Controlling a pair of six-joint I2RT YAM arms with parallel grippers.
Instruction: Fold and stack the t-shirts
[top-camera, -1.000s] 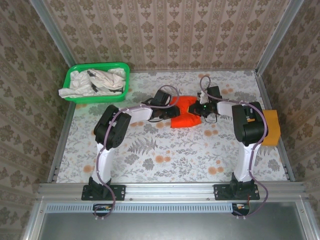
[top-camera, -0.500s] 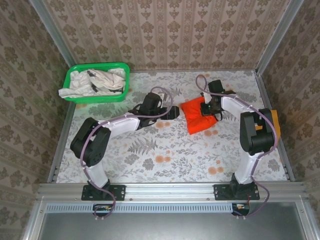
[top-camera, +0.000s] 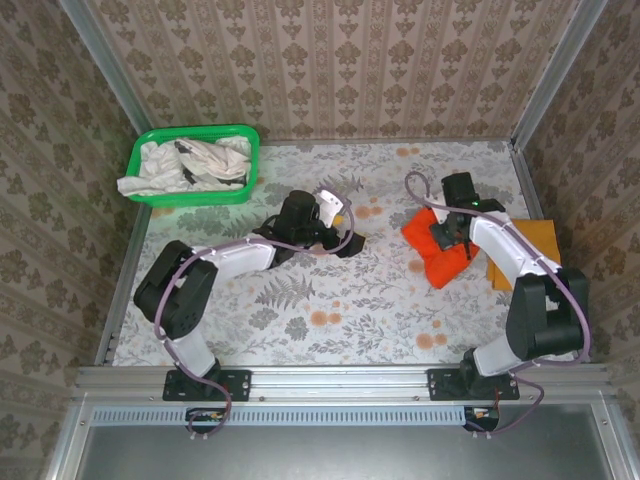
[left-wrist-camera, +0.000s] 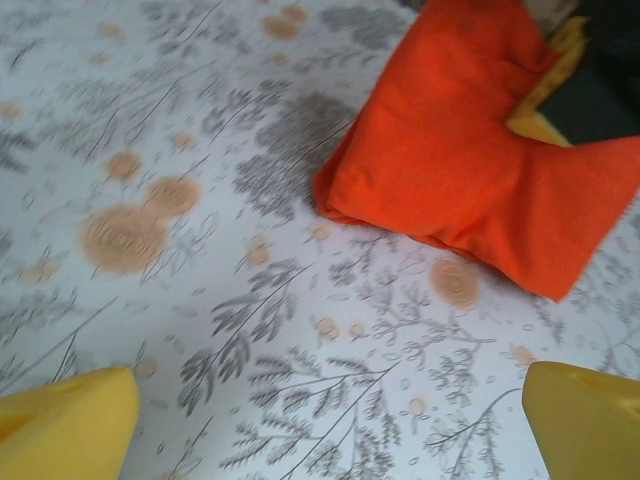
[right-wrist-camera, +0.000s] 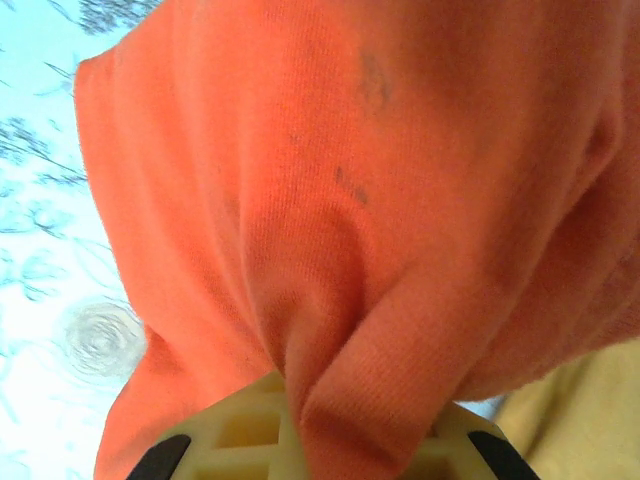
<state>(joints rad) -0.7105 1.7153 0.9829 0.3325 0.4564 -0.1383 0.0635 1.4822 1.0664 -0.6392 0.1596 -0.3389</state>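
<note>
The folded orange-red t-shirt (top-camera: 441, 262) hangs from my right gripper right of centre, just short of the folded mustard yellow t-shirt (top-camera: 541, 243). My right gripper (top-camera: 446, 233) is shut on a bunched fold of the orange-red t-shirt (right-wrist-camera: 330, 200), the cloth pinched between its fingers (right-wrist-camera: 240, 435). A patch of the mustard yellow t-shirt (right-wrist-camera: 575, 420) shows beside it. My left gripper (top-camera: 346, 241) hovers open over bare table, to the left of the orange-red t-shirt (left-wrist-camera: 470, 170). Its yellow fingertips (left-wrist-camera: 60, 425) stand wide apart with nothing between them. Off-white t-shirts (top-camera: 190, 162) fill the basket.
A green plastic basket (top-camera: 140, 152) stands at the back left corner. The flower-patterned tablecloth (top-camera: 330, 320) covers the table. Metal rails border the table at the left, right and near edge (top-camera: 340, 378). Patterned walls close in the back and sides.
My left gripper let go of the orange-red t-shirt, opened wide and rose. My right gripper lifted the shirt and carried it to the right, towards the mustard yellow one.
</note>
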